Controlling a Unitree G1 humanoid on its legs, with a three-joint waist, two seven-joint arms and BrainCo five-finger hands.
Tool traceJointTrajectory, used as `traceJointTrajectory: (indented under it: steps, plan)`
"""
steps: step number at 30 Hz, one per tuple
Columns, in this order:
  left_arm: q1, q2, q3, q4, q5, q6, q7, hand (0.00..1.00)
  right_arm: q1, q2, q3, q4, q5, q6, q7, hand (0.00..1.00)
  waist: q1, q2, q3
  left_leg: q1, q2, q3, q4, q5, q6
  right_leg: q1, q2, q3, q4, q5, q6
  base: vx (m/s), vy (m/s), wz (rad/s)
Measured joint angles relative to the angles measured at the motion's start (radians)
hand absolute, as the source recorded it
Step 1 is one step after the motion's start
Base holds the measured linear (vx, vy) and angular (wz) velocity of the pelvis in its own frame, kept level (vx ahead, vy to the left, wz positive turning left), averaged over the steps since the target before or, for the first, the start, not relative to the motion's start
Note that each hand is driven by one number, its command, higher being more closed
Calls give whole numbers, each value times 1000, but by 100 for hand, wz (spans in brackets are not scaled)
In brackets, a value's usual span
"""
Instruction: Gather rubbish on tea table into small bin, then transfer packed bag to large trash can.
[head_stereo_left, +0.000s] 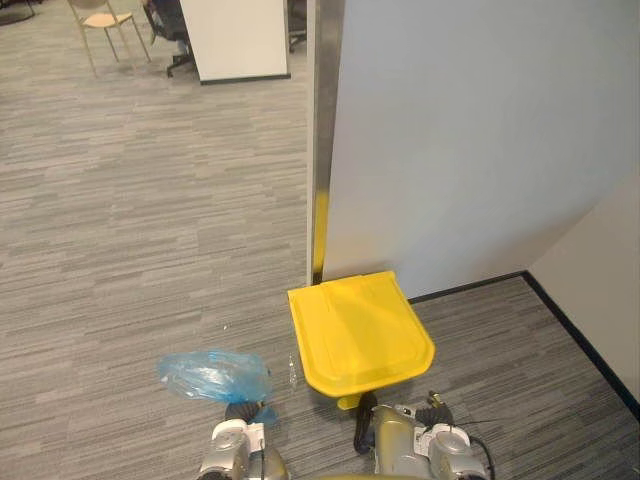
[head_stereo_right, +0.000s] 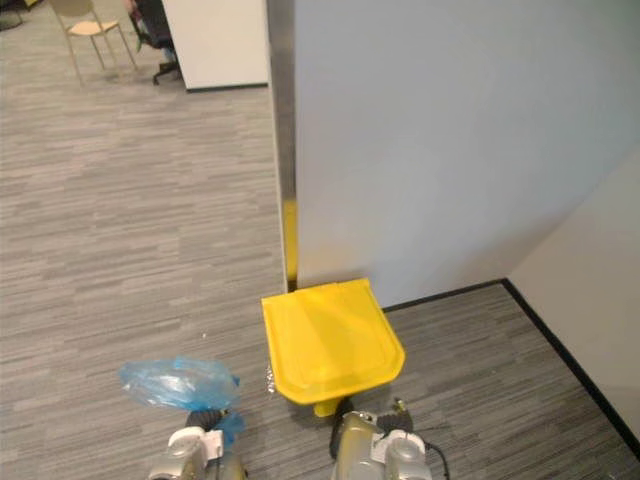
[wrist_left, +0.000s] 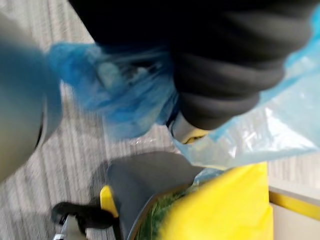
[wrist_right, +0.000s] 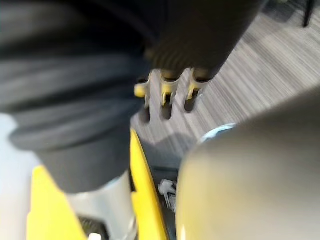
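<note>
On grey striped carpet, the left hand clutches the crumpled blue plastic bag, the right hand rests straight fingers at the yellow plastic bin lid; the bag should go in next.

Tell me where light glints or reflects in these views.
Left eye view: even light, a soft sheen on the yellow bin lid, and a yellow tint on the metal wall edge above it, likely its reflection. Left wrist view: white glints on the blue bag. Right wrist view: no glare on the carpet.
</note>
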Motion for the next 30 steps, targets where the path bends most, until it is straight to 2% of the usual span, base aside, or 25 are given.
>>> traceJointTrajectory:
  steps: [4,12,14,18,23,26,28,30]
  plan:
    - [-2,-12,0,0,21,4,-2,100,4,2,0,-1,-1,1,0,0,5,-1,0,-1,27,-24,16,-9,-6,-1,2,-43,51,-10,-33,154,-103,21]
    - [-16,-30,-14,1,18,6,-7,100,13,4,13,-36,0,5,2,0,5,-4,-5,-51,-1,-25,26,-8,-8,-25,-60,-78,79,-25,-31,76,34,19]
    - [-16,-31,-25,1,18,6,-8,100,5,-7,56,-41,0,4,3,0,5,-1,-8,-63,-14,-34,29,-8,-9,-26,-78,-87,79,-25,-28,9,64,22]
    - [-20,-24,-62,-50,17,5,-9,100,-20,-18,172,-105,1,5,2,0,5,7,-13,-177,-25,-68,102,-7,-8,-75,-111,-119,99,-21,-21,-33,47,37]
    - [-20,-17,-60,-73,15,2,5,100,-171,-6,299,-173,2,-7,-6,0,17,27,-7,-245,-25,-76,128,10,15,-104,-124,-142,92,-6,-26,-74,-12,21]
    - [-38,-9,-47,-89,-5,-3,23,100,-299,-25,335,-195,2,-16,-20,0,34,31,-2,-304,-25,-81,129,12,17,-150,-124,-144,74,11,-26,-122,-33,7]
    - [-42,-6,-43,-102,-15,-4,25,100,-357,-38,338,-195,2,-16,-23,0,36,33,2,-325,-23,-85,133,13,17,-161,-118,-145,60,28,-24,-96,-21,-1]
    - [-48,1,-41,-118,-43,-27,44,100,-442,-64,351,-200,1,-16,-42,0,39,38,23,-333,-9,-84,147,12,15,-160,-99,-141,41,44,-34,-75,-5,-14]
